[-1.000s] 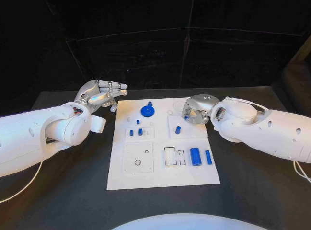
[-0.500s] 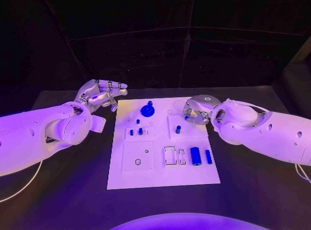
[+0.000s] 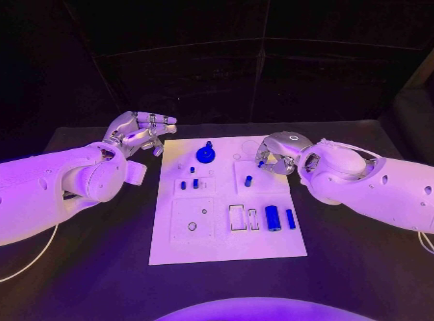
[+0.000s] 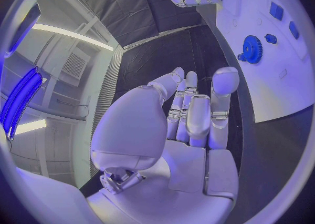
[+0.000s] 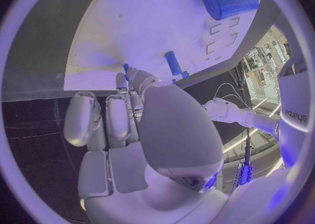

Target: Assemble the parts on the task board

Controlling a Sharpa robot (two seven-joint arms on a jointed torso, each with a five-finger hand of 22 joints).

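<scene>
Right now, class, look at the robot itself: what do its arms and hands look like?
Both arms are smooth, rounded white shells. Each ends in a silver metallic hand, left and right, with jointed fingers. Thin pale cables trail from both arms, and "Sharpa" is printed on one arm.

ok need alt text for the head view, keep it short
A white task board lies on a black table between two white robot arms, with small blue parts on it, among them a gear at the far end. The right robot hand hangs over the board's far right corner; the left robot hand hovers beside its far left corner, fingers curled, holding nothing.
</scene>
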